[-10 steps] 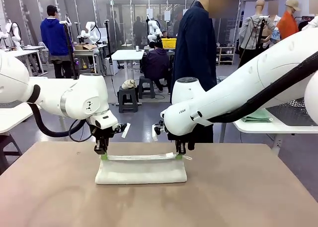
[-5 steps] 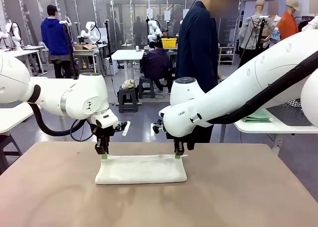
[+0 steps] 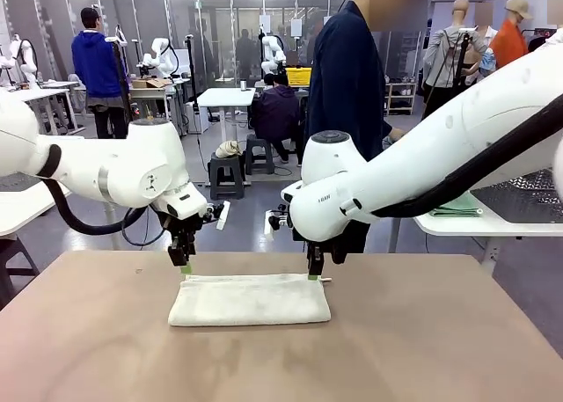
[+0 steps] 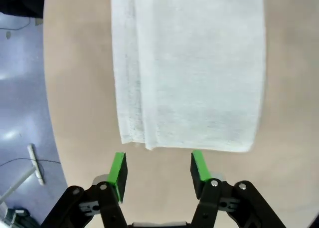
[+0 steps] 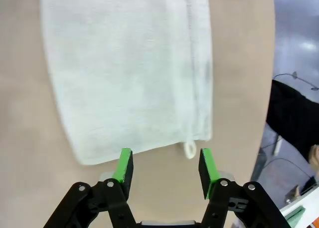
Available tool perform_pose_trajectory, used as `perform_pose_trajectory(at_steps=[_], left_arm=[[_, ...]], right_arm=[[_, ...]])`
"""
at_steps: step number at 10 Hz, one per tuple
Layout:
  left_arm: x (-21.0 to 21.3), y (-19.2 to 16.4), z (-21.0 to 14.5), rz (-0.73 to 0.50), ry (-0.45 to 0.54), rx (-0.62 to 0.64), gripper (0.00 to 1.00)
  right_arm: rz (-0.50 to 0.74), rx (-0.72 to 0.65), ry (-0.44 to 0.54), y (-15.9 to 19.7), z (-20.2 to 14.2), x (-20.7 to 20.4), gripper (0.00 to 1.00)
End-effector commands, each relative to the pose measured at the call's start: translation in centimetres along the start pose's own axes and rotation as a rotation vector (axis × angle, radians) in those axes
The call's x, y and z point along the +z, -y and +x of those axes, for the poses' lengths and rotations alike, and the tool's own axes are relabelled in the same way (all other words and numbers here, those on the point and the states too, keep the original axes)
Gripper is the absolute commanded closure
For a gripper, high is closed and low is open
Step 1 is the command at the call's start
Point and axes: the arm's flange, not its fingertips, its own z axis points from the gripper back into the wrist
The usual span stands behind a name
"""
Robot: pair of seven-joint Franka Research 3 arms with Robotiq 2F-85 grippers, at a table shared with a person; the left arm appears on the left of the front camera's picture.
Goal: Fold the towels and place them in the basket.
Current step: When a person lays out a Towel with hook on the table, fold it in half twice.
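While the cream-white towel [image 3: 249, 299] is lying folded into a long flat band on the desk [image 3: 413, 349], a little toward 12 o'clock from the desk's middle, both hands are hanging close over its far corners. The left hand [image 3: 185, 268] is hovering at the towel's 10 o'clock corner, pointing down, its green pads [image 4: 118, 169] standing apart with nothing between them. In the left wrist view, bare desk is showing between the pads, just off the towel's layered short end. The right hand [image 3: 313, 274] is hovering at the 2 o'clock corner, its fingers likewise spread and gripping nothing. Whether its tips are brushing the cloth I cannot tell. A small loop [image 5: 190, 149] is sticking out from that corner, between the right hand's pads. A person [image 3: 347, 112] is standing beyond the desk at 12 o'clock.
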Motion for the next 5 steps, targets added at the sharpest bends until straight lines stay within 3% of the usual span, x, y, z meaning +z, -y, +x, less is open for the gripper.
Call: perform_pose_trajectory(at_steps=[1, 4, 5], left_arm=[[5.0, 3.8, -3.0, -0.072, 0.093, -0.011, 0.34], [10.2, 6.7, -8.3, -0.094, 0.337, 0.008, 0.34], [11.1, 7.4, -11.0, -0.084, 0.454, 0.026, 0.34]], right_arm=[[0.069, -0.134, 0.023, -3.6, -1.9, 5.3, 0.33], [0.135, -0.490, 0.048, -7.1, -2.3, 11.6, 0.33], [0.152, -0.543, 0.044, -8.0, -2.1, 12.6, 0.33]])
